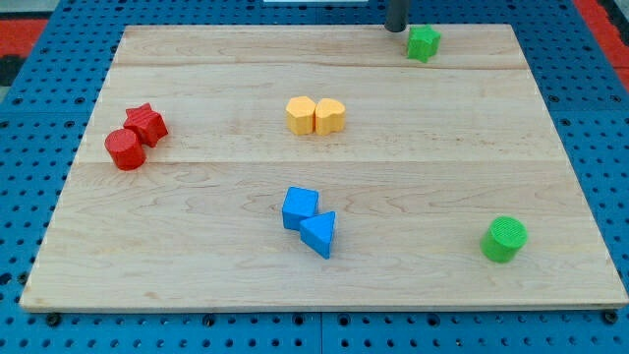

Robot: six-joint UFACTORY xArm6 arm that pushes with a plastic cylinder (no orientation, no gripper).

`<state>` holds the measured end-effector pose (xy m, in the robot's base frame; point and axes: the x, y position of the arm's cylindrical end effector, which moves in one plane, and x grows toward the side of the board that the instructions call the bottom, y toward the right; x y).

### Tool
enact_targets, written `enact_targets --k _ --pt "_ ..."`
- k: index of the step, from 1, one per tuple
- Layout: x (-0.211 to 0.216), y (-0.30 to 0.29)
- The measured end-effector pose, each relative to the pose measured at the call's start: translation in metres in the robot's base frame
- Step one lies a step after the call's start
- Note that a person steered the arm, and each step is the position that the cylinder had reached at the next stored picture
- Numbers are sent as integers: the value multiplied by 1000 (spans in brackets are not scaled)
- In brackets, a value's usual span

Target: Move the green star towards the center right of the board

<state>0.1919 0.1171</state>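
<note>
The green star (424, 42) lies near the top edge of the wooden board (197, 206), right of centre. My tip (395, 29) stands at the board's top edge, just left of the green star and very close to it. I cannot tell if they touch. The rod runs up out of the view's top. A green cylinder (504, 239) sits near the board's lower right.
A red star (146, 123) and a red cylinder (126, 149) touch at the left. A yellow pair of blocks (315, 115) sits at upper centre. A blue cube (300, 207) and a blue triangle (319, 235) touch at lower centre. Blue pegboard surrounds the board.
</note>
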Motion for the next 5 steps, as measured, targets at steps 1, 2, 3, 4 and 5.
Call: enact_targets --k 1,2,3,4,5 --pt "0 0" --pt "0 4" --pt "0 5" --pt "0 5" --pt "0 7"
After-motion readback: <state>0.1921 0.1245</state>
